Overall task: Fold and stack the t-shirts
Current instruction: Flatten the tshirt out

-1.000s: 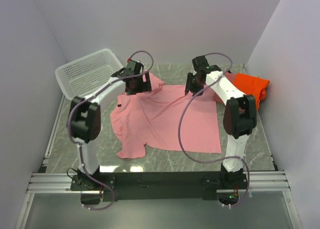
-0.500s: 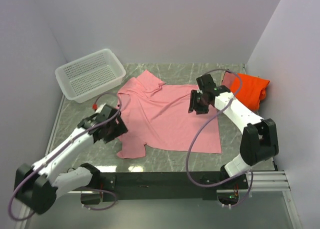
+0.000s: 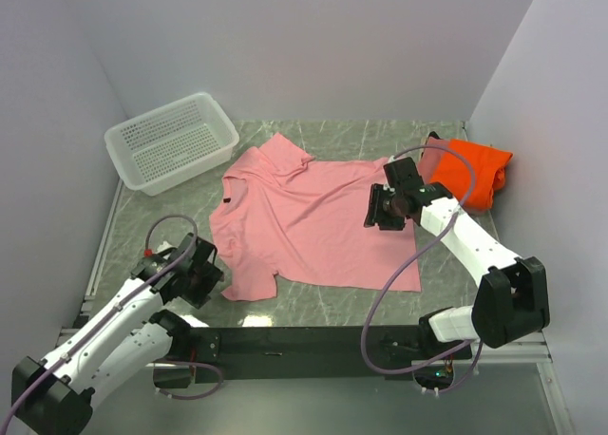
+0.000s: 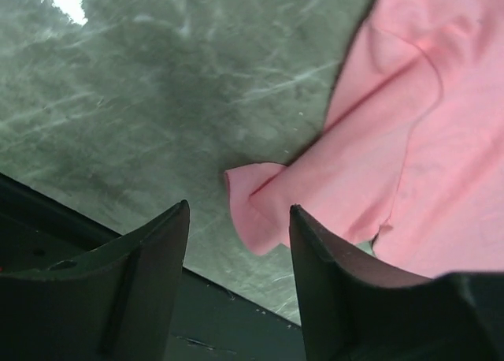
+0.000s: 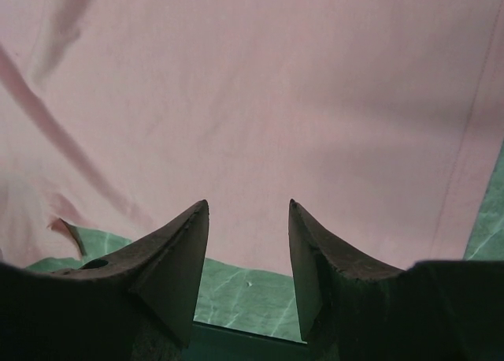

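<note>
A light pink t-shirt (image 3: pixel 313 221) lies spread on the marble table, its left sleeve and collar rumpled. A bright orange shirt (image 3: pixel 480 169) lies bunched at the back right, with a darker rose cloth edge (image 3: pixel 432 153) beside it. My left gripper (image 3: pixel 204 274) is open and empty, low over the table just left of the pink shirt's near left corner. In the left wrist view (image 4: pixel 239 207) that shirt corner (image 4: pixel 260 211) lies between the fingers. My right gripper (image 3: pixel 380 210) is open and empty above the shirt's right part; in its wrist view (image 5: pixel 248 203) pink cloth (image 5: pixel 260 93) fills most of the frame.
A white perforated basket (image 3: pixel 171 141) stands at the back left. The table's black front rail (image 3: pixel 304 340) runs along the near edge, close to my left gripper. Walls close in on the left, back and right.
My left arm has swung from the shirt's back sleeve down to its near left corner. My right arm has drawn back from the far edge to over the shirt's right part.
</note>
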Controlling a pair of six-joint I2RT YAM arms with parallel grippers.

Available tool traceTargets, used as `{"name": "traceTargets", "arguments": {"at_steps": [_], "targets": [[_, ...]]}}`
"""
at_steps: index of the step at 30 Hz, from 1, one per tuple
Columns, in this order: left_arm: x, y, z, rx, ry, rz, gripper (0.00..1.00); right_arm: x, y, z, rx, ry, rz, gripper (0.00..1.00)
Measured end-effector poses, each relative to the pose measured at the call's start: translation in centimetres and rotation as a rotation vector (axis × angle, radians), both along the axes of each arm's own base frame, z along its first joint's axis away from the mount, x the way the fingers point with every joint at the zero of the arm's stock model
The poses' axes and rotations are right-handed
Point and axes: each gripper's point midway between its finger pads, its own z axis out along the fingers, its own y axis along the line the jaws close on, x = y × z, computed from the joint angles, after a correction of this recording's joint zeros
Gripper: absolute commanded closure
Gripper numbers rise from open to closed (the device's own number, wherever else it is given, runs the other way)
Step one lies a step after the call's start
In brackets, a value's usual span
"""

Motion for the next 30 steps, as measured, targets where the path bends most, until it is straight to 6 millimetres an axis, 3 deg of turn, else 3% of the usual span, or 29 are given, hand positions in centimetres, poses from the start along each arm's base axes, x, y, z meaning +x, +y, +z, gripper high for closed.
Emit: {"name": "traceTargets", "arguments": {"at_steps": [11,18,26,29,30], "targets": [[-1.1,-0.7,-3.1,-0.051,0.112,0.107,0.42,0.1,0.4,0.5,0.025,-0.024,0.008,0.48],[-0.8,-1.2,-3.6,-0.063,0.118,0.104,0.44,-0.5,0.2,0.2,0.031,-0.031,0.003,0.48],[-0.3,-1.5,-4.7,-0.05,0.134,0.094,0.58,-0.9,-0.2,-0.4,0.021,-0.02,-0.018,0.48],[-0.1,-1.7,-4.9,-0.05,0.132,0.083,0.72,-0.9,-0.6,-0.4,0.012,-0.025,-0.043,0.47],[0.0,-1.7,-4.9,-0.047,0.134,0.078,0.81,-1.1,-0.9,-0.6,0.005,-0.019,-0.058,0.47]]}}
